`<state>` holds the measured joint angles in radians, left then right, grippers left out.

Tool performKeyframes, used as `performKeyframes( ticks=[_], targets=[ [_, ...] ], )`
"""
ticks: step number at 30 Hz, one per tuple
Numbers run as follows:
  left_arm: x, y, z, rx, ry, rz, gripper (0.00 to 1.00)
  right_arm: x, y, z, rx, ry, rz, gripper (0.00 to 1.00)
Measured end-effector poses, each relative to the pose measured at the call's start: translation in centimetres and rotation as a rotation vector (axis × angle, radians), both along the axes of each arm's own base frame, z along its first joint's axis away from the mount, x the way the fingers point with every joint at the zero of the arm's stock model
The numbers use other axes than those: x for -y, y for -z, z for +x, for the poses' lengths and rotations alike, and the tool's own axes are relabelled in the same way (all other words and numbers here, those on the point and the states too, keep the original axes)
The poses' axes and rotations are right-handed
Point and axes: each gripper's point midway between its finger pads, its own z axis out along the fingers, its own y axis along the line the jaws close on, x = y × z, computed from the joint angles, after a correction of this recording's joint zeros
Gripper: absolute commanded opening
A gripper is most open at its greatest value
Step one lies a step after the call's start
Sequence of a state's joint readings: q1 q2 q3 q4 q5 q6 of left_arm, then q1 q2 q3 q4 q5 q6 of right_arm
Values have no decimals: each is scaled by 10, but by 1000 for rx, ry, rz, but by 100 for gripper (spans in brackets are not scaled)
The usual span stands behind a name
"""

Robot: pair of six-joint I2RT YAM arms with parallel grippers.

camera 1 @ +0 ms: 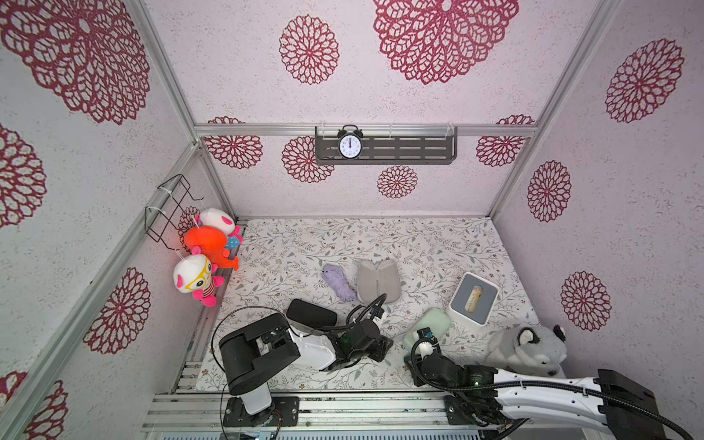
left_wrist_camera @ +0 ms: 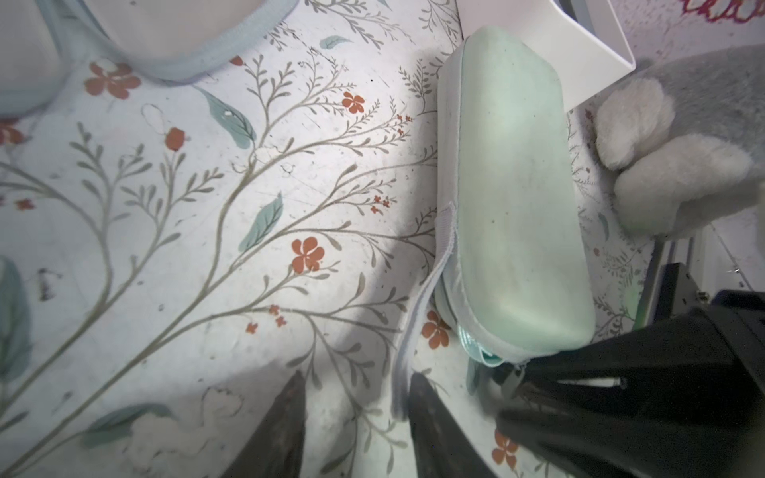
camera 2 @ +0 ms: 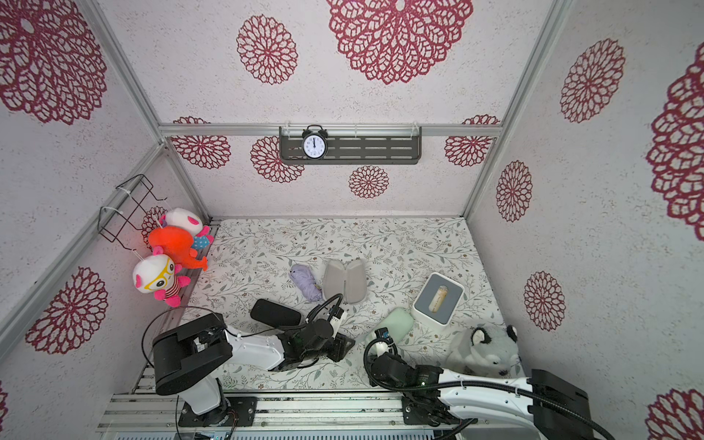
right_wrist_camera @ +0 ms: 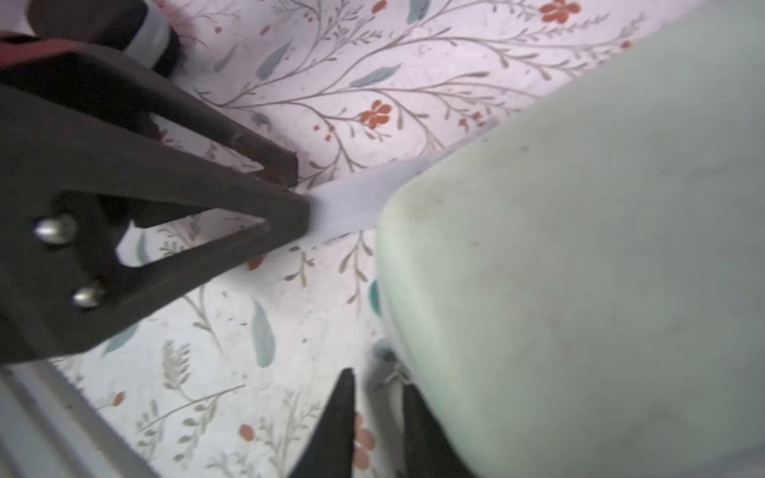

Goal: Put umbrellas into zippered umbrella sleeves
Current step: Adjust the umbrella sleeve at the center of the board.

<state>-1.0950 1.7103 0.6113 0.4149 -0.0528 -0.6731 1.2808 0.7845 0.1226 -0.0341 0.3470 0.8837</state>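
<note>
The mint green sleeve (camera 1: 429, 324) lies zipped shut at the front right, large in both wrist views (left_wrist_camera: 513, 198) (right_wrist_camera: 579, 269). Its white strap (left_wrist_camera: 418, 298) runs between my left gripper's (left_wrist_camera: 358, 376) spread jaws, beside one finger, and nothing is clamped. My right gripper (right_wrist_camera: 377, 380) stands open at the sleeve's end, with the small zipper pull (right_wrist_camera: 387, 372) loose between its fingers. The lilac umbrella (camera 1: 337, 282) lies next to the open sleeve (camera 1: 378, 281), whose grey lining faces up. The black sleeve (camera 1: 310, 313) is shut, beside my left arm.
A white box with a grey top (camera 1: 473, 299) stands just behind the mint sleeve. A grey plush animal (camera 1: 529, 348) sits at the front right, close to my right arm. Plush toys (camera 1: 207, 247) hang at the left wall.
</note>
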Motion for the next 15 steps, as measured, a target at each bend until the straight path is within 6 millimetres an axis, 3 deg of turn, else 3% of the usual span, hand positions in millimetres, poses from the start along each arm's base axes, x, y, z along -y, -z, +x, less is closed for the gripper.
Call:
performKeyframes(
  ticks=[4,7,8,11,15],
  targets=[
    [14,-24,15,64,11,-6,65,7,-11,-1,-3,14,5,68],
    [26,-49,26,109,20,-52,69,16,-27,5,2,72,-7,74],
    [28,-55,30,120,19,-63,72,19,-35,7,4,93,-10,86],
    [37,-73,43,152,18,-94,74,29,-52,15,25,164,-23,98],
    [65,-88,57,166,45,-137,74,60,-59,34,54,318,-87,99]
  ],
)
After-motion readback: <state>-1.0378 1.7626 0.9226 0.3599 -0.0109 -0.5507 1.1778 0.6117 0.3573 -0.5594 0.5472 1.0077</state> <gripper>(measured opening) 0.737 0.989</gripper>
